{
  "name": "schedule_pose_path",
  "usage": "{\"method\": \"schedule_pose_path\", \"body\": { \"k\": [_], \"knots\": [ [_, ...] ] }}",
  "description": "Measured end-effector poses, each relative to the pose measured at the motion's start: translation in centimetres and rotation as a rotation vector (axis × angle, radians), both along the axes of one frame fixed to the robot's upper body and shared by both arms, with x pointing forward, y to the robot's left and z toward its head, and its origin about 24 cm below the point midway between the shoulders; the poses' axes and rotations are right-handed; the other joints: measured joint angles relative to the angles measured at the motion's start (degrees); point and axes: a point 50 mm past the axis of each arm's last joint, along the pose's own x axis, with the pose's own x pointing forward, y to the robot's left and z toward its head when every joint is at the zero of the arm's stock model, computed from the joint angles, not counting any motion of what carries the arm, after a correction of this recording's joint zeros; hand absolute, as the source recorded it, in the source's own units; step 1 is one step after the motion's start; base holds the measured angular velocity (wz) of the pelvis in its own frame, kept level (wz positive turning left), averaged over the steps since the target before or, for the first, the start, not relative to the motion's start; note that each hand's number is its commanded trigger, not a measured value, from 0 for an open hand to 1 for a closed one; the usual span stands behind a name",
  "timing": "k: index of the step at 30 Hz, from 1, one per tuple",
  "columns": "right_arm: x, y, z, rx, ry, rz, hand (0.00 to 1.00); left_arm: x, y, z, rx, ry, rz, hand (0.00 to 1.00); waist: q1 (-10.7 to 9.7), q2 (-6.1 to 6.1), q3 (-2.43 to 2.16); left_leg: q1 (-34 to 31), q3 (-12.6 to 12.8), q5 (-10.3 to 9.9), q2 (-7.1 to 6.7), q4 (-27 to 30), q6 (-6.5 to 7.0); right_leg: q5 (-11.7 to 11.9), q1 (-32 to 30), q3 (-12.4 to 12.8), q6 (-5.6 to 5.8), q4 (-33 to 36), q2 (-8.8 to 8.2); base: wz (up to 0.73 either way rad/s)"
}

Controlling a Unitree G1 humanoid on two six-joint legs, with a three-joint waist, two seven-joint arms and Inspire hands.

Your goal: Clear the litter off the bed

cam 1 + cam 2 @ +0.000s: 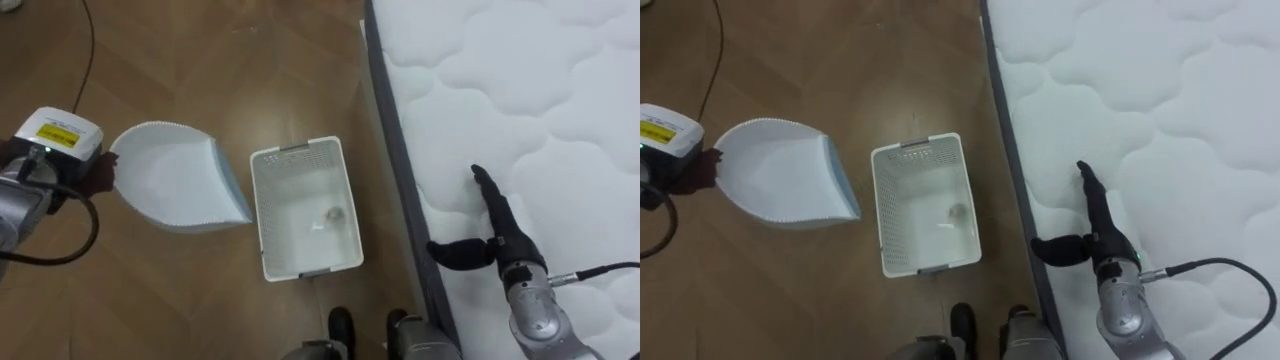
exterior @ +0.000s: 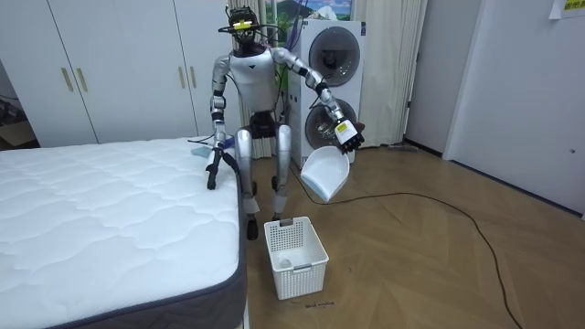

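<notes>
Right hand (image 1: 500, 235) is resting on the mattress (image 1: 540, 90) just inside its near edge. Its fingers are straight and pressed together, pointing up the bed, with the thumb sticking out toward the edge. It is holding nothing.

Left hand (image 1: 60, 165) is gripping the white dustpan (image 1: 175, 180) by its back end, fingers curled round it. In the room view it is carrying the pan clear of the floor (image 1: 220, 60).

I am noting the white basket (image 1: 303, 205) standing between dustpan and bed. Its long axis is running parallel to the bed edge, and small debris (image 1: 335, 214) is lying in its bottom.

The dustpan's wide lip is facing the basket, just beside its left rim. I am judging this hand the nearer for tipping. To reach the mattress, the pan would be crossing over the basket, rightward.
</notes>
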Motion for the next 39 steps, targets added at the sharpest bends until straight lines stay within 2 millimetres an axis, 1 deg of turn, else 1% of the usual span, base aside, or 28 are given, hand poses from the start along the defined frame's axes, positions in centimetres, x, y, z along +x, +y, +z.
{"method": "schedule_pose_path", "body": {
  "k": [2,7,13,16,20,22,25,26,27,28,29,30,32,33,35,36,37,39],
  "knots": [
    [0.1,0.0,0.1,0.005,-0.008,0.001,0.00,0.0,0.0,0.0,0.002,0.001,-0.002,1.00,-0.1,0.36,0.15,0.1,0.2,0.0,0.01,-0.1,-0.01,-0.1,0.0,0.1,-0.06,0.2,-0.05,-0.02],
    [0.1,0.1,0.1,0.004,-0.015,0.011,0.00,0.1,-0.2,0.0,0.026,0.014,-0.012,1.00,-0.2,0.43,0.16,1.0,1.4,0.0,0.03,-0.7,-0.01,-0.4,-0.1,1.3,-0.08,0.9,-0.21,-0.08],
    [0.0,0.0,-0.1,0.002,-0.011,0.011,0.00,0.4,-1.6,0.2,0.051,0.005,-0.087,1.00,-0.2,0.45,0.16,1.3,1.4,0.0,0.04,-0.8,-0.01,-0.5,0.4,1.2,-0.04,0.7,-0.22,0.00],
    [-0.1,-0.2,-0.2,-0.003,-0.014,-0.001,0.00,0.5,-1.8,0.4,0.048,-0.009,-0.103,1.00,0.0,0.50,0.17,1.6,1.4,0.0,0.04,-0.9,-0.02,-0.5,0.7,1.1,-0.02,0.6,-0.22,0.00],
    [-0.3,-0.2,-0.3,0.005,-0.024,-0.023,0.00,0.4,-1.1,0.7,0.046,-0.058,-0.113,1.00,0.6,0.49,0.16,2.4,1.6,0.0,0.05,-1.1,-0.01,-0.6,1.1,1.7,-0.04,0.6,-0.12,-0.04],
    [-0.7,-0.4,-0.4,0.000,-0.021,-0.029,0.00,0.4,-0.8,0.8,0.023,-0.089,-0.111,1.00,1.6,0.41,0.12,3.2,1.9,0.0,0.11,-1.7,-0.01,-0.6,1.5,2.6,-0.03,0.5,0.14,-0.11],
    [-1.0,-0.7,-0.4,-0.005,-0.020,-0.034,0.00,0.4,-0.6,1.5,-0.058,-0.176,-0.115,1.00,3.3,0.33,0.05,4.4,2.4,0.0,0.49,-1.9,-0.01,-0.5,2.6,2.9,-0.13,-0.2,0.37,-0.08],
    [-1.2,-0.9,-0.4,-0.001,-0.019,-0.043,0.00,0.3,-0.4,1.7,-0.085,-0.213,-0.117,1.00,3.6,0.11,-0.06,5.2,2.9,0.0,0.62,-2.4,-0.01,-0.5,3.1,3.1,-0.16,-0.4,0.41,-0.22],
    [-1.5,-1.0,-0.6,0.002,-0.007,-0.044,0.00,0.1,-0.2,1.8,-0.111,-0.250,-0.116,1.00,4.6,-0.52,-0.38,6.2,3.8,0.0,0.84,-3.0,-0.02,-0.5,3.5,4.0,-0.17,-0.8,0.63,-0.27],
    [-1.6,-1.1,-0.6,0.005,-0.001,-0.044,0.00,-0.1,-0.1,1.9,-0.133,-0.270,-0.112,1.00,5.0,-0.70,-0.46,6.7,4.1,0.0,1.05,-3.2,-0.02,-0.4,3.9,4.6,-0.18,-1.3,0.97,-0.39],
    [-1.8,-1.2,-0.8,0.014,0.011,-0.042,0.00,-0.6,0.2,1.7,-0.169,-0.301,-0.106,1.00,5.7,-1.11,-0.66,7.9,4.6,0.0,1.37,-4.0,-0.04,-0.1,4.8,5.4,-0.19,-2.0,1.41,-0.32],
    [-2.0,-1.3,-0.8,0.020,0.018,-0.045,0.00,-0.8,0.1,1.7,-0.187,-0.315,-0.109,1.00,6.1,-1.37,-0.80,8.6,4.8,-0.1,1.54,-4.4,-0.10,0.1,5.4,6.1,-0.15,-2.5,1.81,-0.45],
    [-2.8,-1.3,-1.4,0.049,0.055,-0.052,0.00,-1.8,0.0,1.6,-0.253,-0.375,-0.135,1.00,7.9,-3.20,-1.72,11.8,6.8,-0.1,2.51,-6.6,-0.21,0.8,7.6,8.7,-0.22,-4.4,3.22,-0.54],
    [-3.0,-1.4,-1.5,0.052,0.062,-0.051,0.00,-2.1,-0.1,1.5,-0.268,-0.392,-0.145,1.00,8.2,-3.48,-1.94,12.5,7.2,-0.2,2.76,-7.0,-0.30,1.1,8.3,9.2,-0.27,-5.2,3.55,-0.45],
    [-3.7,-1.8,-1.6,0.070,0.072,-0.076,0.00,-3.0,-0.8,1.7,-0.325,-0.461,-0.192,1.00,9.1,-4.46,-2.40,15.1,7.9,-0.6,3.94,-7.9,-0.57,2.4,11.4,10.0,-0.42,-8.3,4.78,-0.37],
    [-4.1,-2.3,-1.7,0.079,0.076,-0.103,0.00,-3.3,-1.4,1.3,-0.369,-0.494,-0.206,1.00,9.6,-4.57,-2.49,16.7,8.1,-0.8,4.41,-8.6,-0.61,3.2,13.2,11.0,-0.32,-10.5,5.53,-0.32],
    [-4.3,-2.4,-1.7,0.082,0.076,-0.114,0.00,-3.6,-1.8,1.1,-0.389,-0.507,-0.212,1.00,9.6,-4.66,-2.62,17.5,8.2,-0.9,4.61,-9.0,-0.65,3.6,14.1,11.2,-0.33,-11.4,5.73,-0.33],
    [-4.5,-2.7,-1.1,0.101,0.049,-0.131,0.00,-5.0,-3.0,0.4,-0.467,-0.546,-0.242,1.00,9.6,-5.13,-2.83,19.8,9.5,-1.4,5.07,-9.8,-0.51,4.0,16.1,12.4,-0.21,-12.7,6.18,-0.36]
  ]
}}
